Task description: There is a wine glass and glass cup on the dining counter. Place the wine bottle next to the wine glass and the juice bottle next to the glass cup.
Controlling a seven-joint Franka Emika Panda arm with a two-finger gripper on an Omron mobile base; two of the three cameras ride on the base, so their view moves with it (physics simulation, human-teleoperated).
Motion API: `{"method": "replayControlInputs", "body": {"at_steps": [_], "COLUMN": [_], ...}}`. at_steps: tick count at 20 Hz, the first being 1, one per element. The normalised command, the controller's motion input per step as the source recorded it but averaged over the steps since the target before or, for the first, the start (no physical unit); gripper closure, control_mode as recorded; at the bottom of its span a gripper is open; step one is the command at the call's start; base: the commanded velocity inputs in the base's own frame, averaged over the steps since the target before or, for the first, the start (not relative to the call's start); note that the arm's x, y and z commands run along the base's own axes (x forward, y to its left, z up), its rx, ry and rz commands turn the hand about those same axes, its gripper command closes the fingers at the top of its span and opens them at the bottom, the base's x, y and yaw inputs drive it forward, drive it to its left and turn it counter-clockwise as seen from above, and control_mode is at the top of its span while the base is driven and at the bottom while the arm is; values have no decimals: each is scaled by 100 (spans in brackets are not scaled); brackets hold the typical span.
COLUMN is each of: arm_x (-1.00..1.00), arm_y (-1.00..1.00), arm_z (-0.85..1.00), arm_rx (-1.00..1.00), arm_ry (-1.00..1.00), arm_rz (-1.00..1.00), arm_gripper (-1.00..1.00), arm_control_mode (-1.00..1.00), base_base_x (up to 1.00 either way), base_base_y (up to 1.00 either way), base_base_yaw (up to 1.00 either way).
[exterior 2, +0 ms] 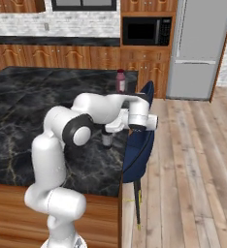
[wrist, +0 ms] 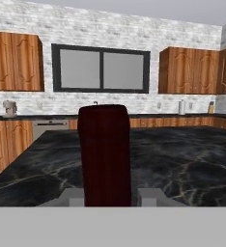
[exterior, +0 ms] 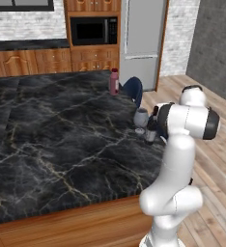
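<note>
Hand (wrist: 107,195) clenched on wine bottle (exterior: 151,130) neck, bottle upright on surface (exterior: 62,140) just beside wine glass (exterior: 140,118), near right edge. Juice bottle (exterior: 114,82) well apart at far edge; labels too blurred to read.

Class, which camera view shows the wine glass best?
The left base view: the wine glass stands unobstructed on the counter beside the wine bottle. I cannot make it out in the other views.
</note>
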Motion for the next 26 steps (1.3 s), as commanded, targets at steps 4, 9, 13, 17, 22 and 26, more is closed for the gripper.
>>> {"method": "replayControlInputs", "body": {"at_steps": [4, 9, 13, 17, 22, 26], "arm_x": [11, 17, 13, 1, 0, 0], "arm_y": [-2, -5, -3, 0, 0, 0], "arm_z": [-20, -18, -21, -28, -25, -21], "arm_rx": [0, 0, 0, -1, -1, -1], "arm_ry": [0, 0, 0, 0, 1, 0], "arm_rz": [0, 0, 0, 0, 0, 0], "arm_gripper": [100, 100, 100, 100, 100, 100], "arm_control_mode": [-100, -100, -100, -100, -100, -100], "base_base_x": [0, 0, 0, 0, 0, 0], "base_base_y": [0, 0, 0, 0, 0, 0], "base_base_yaw": [0, 0, 0, 0, 0, 0]}}
